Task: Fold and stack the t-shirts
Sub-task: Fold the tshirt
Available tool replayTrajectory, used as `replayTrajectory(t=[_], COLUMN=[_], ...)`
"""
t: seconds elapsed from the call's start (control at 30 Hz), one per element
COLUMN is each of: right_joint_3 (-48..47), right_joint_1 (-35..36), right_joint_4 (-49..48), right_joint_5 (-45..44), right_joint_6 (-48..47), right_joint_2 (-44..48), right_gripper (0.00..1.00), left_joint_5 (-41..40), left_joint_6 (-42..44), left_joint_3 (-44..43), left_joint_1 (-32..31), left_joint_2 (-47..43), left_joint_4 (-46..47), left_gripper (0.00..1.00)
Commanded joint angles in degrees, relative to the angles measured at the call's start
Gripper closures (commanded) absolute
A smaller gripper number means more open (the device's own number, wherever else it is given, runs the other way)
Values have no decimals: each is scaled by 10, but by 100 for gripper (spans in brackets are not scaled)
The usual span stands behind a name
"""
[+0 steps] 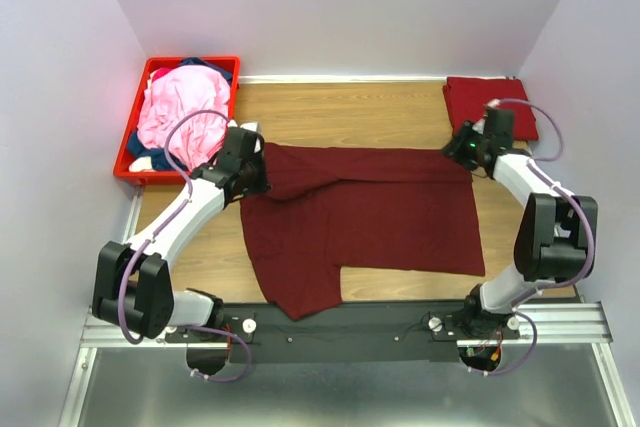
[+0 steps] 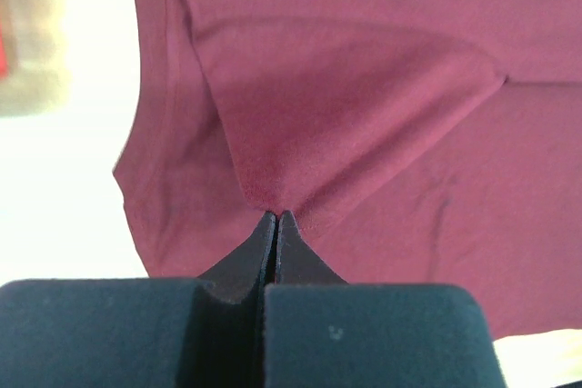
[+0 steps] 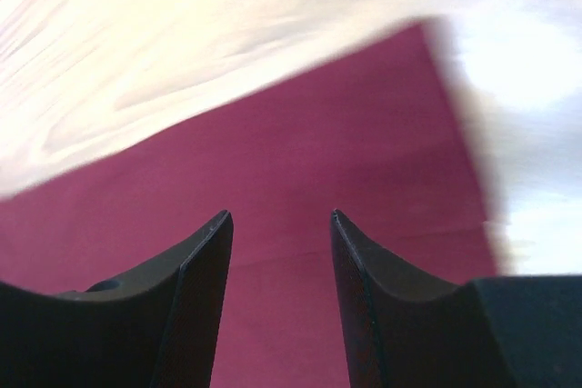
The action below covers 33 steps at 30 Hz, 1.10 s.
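Maroon shirt [image 1: 370, 212] is lying largely unfolded under both hands, left hand [image 2: 275, 217] clamping its cloth, right hand [image 3: 280, 217] hovering open over its edge; one folded shirt [image 1: 490, 105] is sitting beyond the right hand, more waiting in the crate [image 1: 190, 61].

No readable text, label, brand, number or sign in any view.

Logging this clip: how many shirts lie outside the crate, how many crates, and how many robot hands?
Shirts outside the crate: 2 (maroon shirt, spread; red shirt, folded)
Crates: 1 (red crate)
Hands: 2 (left hand, right hand)
Total: 5
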State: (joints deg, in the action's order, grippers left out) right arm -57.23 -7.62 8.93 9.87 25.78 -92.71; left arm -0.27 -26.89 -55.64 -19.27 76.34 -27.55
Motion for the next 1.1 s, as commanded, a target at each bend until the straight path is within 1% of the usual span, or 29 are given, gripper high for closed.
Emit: replayTrajectory(t=[0.0,0.07,0.1,0.13,0.2,0.23,0.27,0.3,0.33,0.37,0.4,0.47,0.5,0.57,0.77,0.9,1.07], right_joint_3=[-24,-31,-40,-44,-49,-52,-53,-54,-60,-64,-70,-92,-99,-121,-182,-219,-252], right_joint_1=[102,151,199,223,268,310,329,348,379,393,405,434,451,465,505,525,533], right_joint_4=[7,6,6,6,3,2,1,-1,-7,-9,-12,-15,-15,-15,-15,-15,-15], right_joint_5=[16,22,28,31,31,28,24,21,15,11,11,9,6,8,8,-1,-24], right_joint_6=[-45,-65,-86,-96,-121,-129,-137,-154,-160,-171,-175,-187,-198,-212,-226,-234,-233], right_joint_2=[18,16,7,2,-10,-21,-29,-35,-49,-56,-64,-91,-100,-125,-182,-232,-277], right_gripper=[46,46,46,46,48,48,50,51,51,51,53,53,56,56,56,56,55], left_joint_5=[25,33,39,39,27,15,7,-26,-39,-61,-69,-85,-99,-116,-133,-145,-143], left_joint_6=[-24,-28,-30,-29,-24,-19,-8,0,6,17,22,32,38,48,54,58,61], left_joint_3=[43,54,57,58,47,38,10,-7,-25,-62,-80,-117,-152,-194,-254,-279,-286], left_joint_1=[-9,-13,-16,-17,-16,-17,-15,-15,-14,-14,-12,-10,-9,-7,-2,-2,1], left_joint_2=[-22,-21,-17,-15,-1,8,20,47,64,81,119,158,197,246,317,339,350], left_joint_4=[16,23,30,33,41,42,41,38,37,36,35,32,27,23,23,14,11], left_gripper=[100,100,100,100,100,100,100,100,100,100,100,100,100,100,100,100,100])
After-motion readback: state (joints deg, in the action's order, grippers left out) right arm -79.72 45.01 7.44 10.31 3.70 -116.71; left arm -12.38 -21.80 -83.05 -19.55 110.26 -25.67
